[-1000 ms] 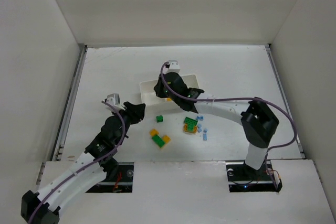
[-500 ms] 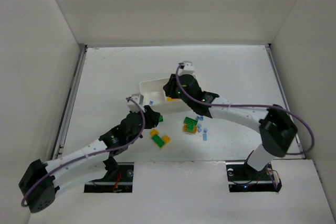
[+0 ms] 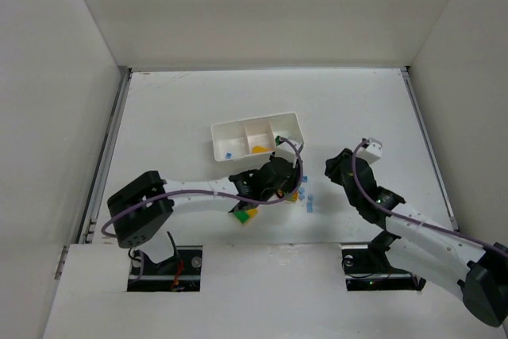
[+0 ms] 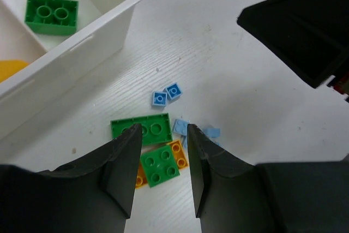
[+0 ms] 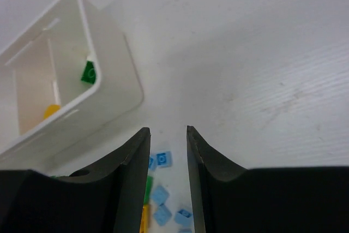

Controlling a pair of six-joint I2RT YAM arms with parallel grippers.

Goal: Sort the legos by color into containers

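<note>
The white tray (image 3: 295, 126) sits mid-table; its compartments hold a pale blue piece (image 3: 228, 153), a yellow-orange piece (image 3: 259, 148) and a green brick (image 4: 52, 13). My left gripper (image 4: 163, 130) is open and empty, hovering over a flat green plate (image 4: 143, 127) and a green square on an orange brick (image 4: 160, 163). Small blue tiles (image 4: 166, 94) lie beside them. My right gripper (image 5: 167, 130) is open and empty, right of the tray (image 5: 109, 53), above the blue tiles (image 5: 163, 159). In the top view the left gripper (image 3: 279, 179) hides most of the pile.
A green and yellow brick pair (image 3: 244, 213) lies near the front under the left arm. The right gripper's black body (image 4: 305, 31) shows in the left wrist view, close to the pile. White walls enclose the table on three sides.
The left arm has swung right across the table and now reaches over the lego pile. The right arm has pulled back from the tray to the right side.
</note>
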